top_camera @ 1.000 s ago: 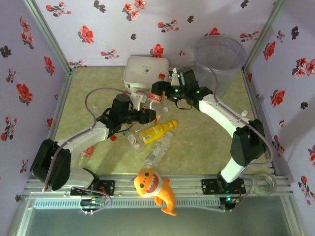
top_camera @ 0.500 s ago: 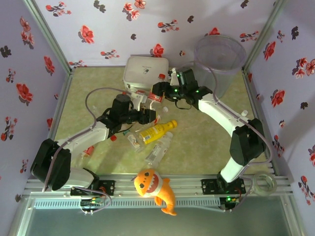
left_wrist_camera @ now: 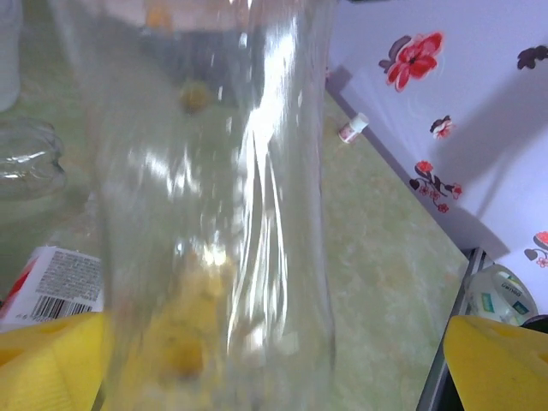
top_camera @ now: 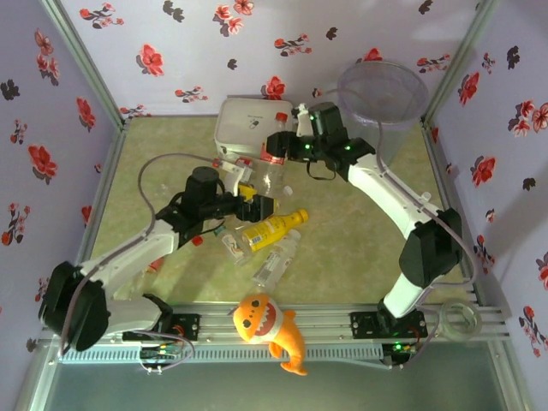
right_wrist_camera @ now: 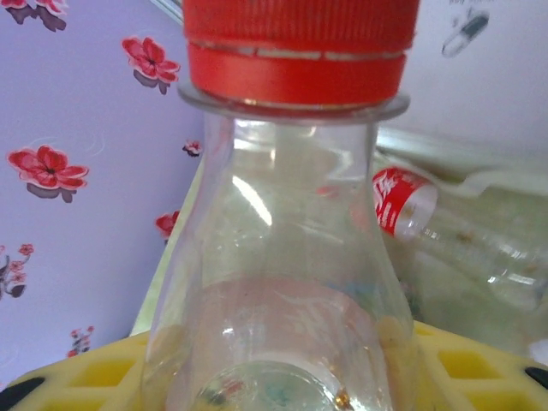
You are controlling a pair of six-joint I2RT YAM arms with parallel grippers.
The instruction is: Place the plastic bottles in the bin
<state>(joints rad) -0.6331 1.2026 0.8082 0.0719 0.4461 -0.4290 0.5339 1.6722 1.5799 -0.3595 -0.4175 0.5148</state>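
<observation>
Beside the white rounded square box, our right pincer now clamps a clear red-capped plastic bottle; our left pincer has just sprung wide, clearing the carry to the far-right translucent bin.

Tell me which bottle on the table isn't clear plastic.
The yellow bottle, lying on its side mid-table beside the left gripper: it is opaque yellow all over, while the other bottles are see-through.

Lilac wallpaper walls with red and black flowers everywhere, lol. Pale green mottled tabletop. One all-yellow plastic bottle, an orange-and-white plush shark, a see-through grey round plastic bin, and a clear plastic bottle with a bright red cap.
</observation>
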